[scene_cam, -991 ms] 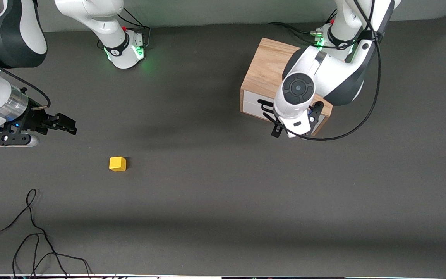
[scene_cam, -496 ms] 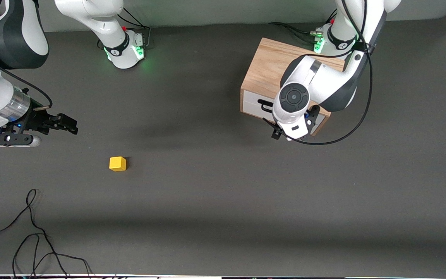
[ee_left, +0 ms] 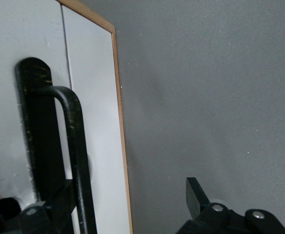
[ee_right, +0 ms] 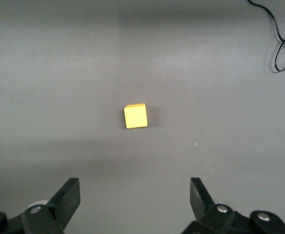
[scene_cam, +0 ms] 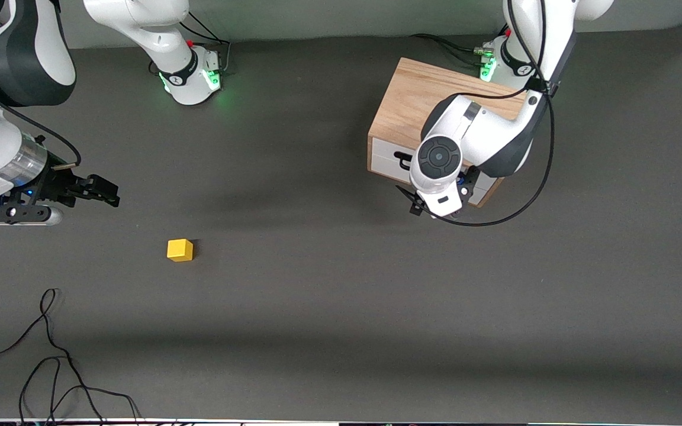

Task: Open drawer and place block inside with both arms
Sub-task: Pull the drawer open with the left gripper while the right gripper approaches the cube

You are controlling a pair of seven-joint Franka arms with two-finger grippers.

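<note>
The light oak cabinet (scene_cam: 410, 100) stands toward the left arm's end of the table. Its drawer (scene_cam: 383, 158) is shut, with a white front and a black bar handle (scene_cam: 401, 160). My left gripper (scene_cam: 436, 204) is in front of the drawer, mostly hidden under its wrist. In the left wrist view it (ee_left: 130, 207) is open, the handle (ee_left: 76, 141) standing just inside one finger. The yellow block (scene_cam: 180, 249) lies on the table toward the right arm's end. My right gripper (scene_cam: 101, 192) is open and empty; its wrist view shows the block (ee_right: 135, 116) ahead of the jaws (ee_right: 132, 195).
A loose black cable (scene_cam: 51, 355) lies on the table near the front camera at the right arm's end, and shows in the right wrist view (ee_right: 283, 44). The left arm's own cable (scene_cam: 530, 189) hangs beside the cabinet.
My left arm's wrist has moved toward the drawer front, closer to the handle. The right gripper and the block have hardly moved.
</note>
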